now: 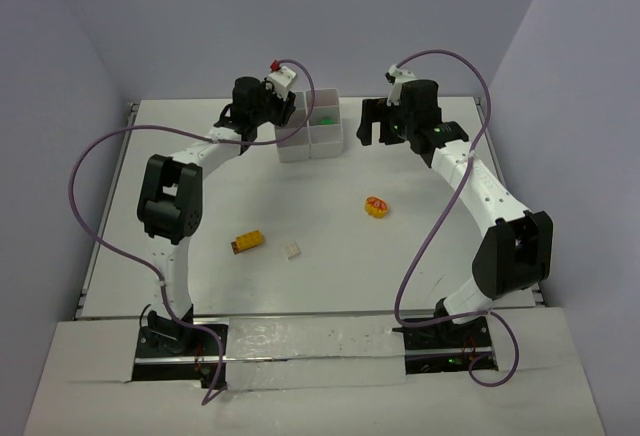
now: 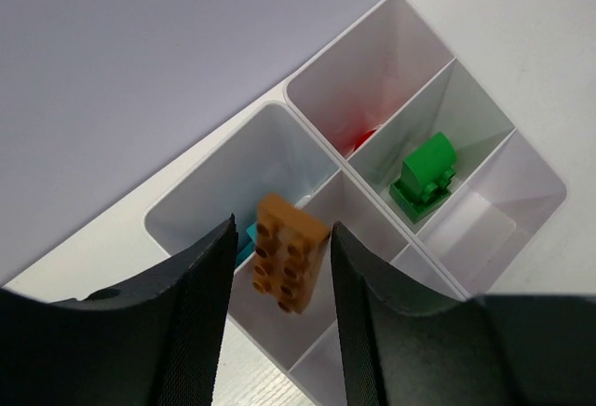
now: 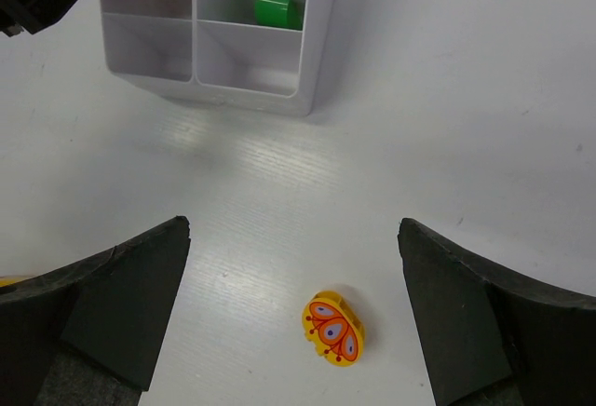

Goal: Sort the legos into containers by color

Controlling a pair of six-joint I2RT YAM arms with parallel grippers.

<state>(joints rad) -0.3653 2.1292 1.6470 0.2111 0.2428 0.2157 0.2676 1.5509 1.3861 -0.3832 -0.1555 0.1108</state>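
1. Top view: the left gripper [image 1: 283,106] hung over the left side of the white tray [image 1: 322,146]. The right gripper [image 1: 374,126] stood just beside the tray.
2. Left wrist: the jaws were parted slightly wider than the tilted brown brick [image 2: 287,255], which sat over the compartment next to the cyan piece [image 2: 247,240]. Lifting straight up should avoid nudging it across the divider.
3. Right wrist: the jaws gaped empty above the round yellow piece [image 3: 333,329].

We look down on a white table [image 1: 330,281] with a faint wood grain, boxed in on three sides by plain, pale lavender walls [image 1: 300,16].
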